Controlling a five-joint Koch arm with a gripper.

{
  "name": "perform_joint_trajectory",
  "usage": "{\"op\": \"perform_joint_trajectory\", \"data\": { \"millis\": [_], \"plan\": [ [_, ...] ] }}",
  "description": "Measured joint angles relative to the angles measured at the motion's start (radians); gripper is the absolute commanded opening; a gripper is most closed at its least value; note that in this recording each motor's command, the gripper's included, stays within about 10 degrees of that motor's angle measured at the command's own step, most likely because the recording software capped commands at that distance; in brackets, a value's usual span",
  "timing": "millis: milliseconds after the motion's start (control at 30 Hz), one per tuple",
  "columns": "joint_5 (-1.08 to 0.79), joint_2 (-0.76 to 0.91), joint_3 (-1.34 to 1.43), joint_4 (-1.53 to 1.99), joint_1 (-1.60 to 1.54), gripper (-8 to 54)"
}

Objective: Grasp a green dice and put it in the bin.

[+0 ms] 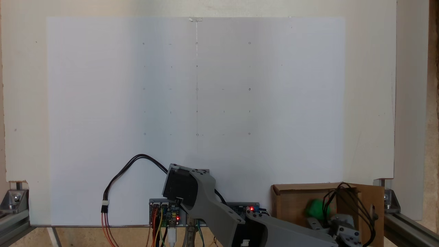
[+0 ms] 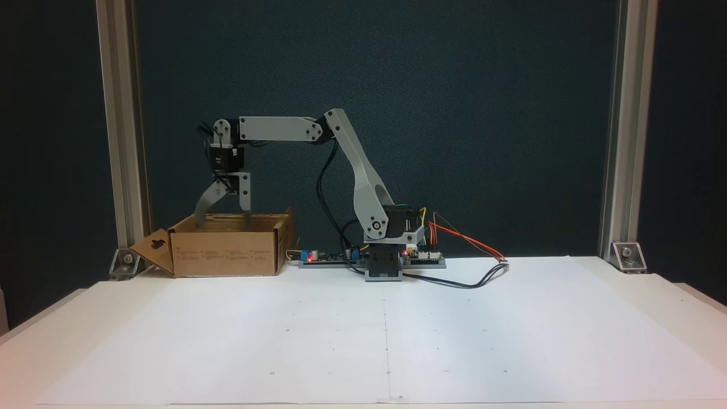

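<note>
The white table [image 2: 511, 318] fills the lower half of the side-on fixed view and nearly all of the top-down fixed view, a sheet of paper with faint marks spread over it. Aluminium posts [image 2: 116, 142] stand at its back corners. The grey arm [image 2: 363, 176] rises from its base at mid-frame in the side-on view and reaches level toward the left, wrist bent straight down over the bin [image 2: 227, 250] — a brown cardboard box, open-topped, with a keyhole cutout in the flap folded out at its left.

The gripper [image 2: 223, 218] hangs with its two jaws spread apart, their tips dipping just below the bin's rim. In the top-down fixed view, at lower right, the green dice [image 1: 317, 207] shows as a blurred green patch inside the bin [image 1: 295, 199], just left of the gripper's wrist cables. Whether it touches a jaw cannot be told; it lies within the box walls, beneath or just beside the open jaws.

By my judgement the drop is made or being made — what remains is to lift straight up, clear of the rim and flaps.
</note>
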Motion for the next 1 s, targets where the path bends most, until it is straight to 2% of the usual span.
{"op": "perform_joint_trajectory", "data": {
  "millis": [100, 400, 667, 1000],
  "plan": [
    [0.051, 0.049, 0.002, -0.063, -0.066, 43.6],
    [0.365, 0.402, 0.000, -0.179, -0.518, 43.7],
    [0.422, 0.538, 0.018, -0.178, -1.101, 44.0],
    [0.423, 0.721, 0.298, -0.176, -1.799, 44.1]
  ]
}}
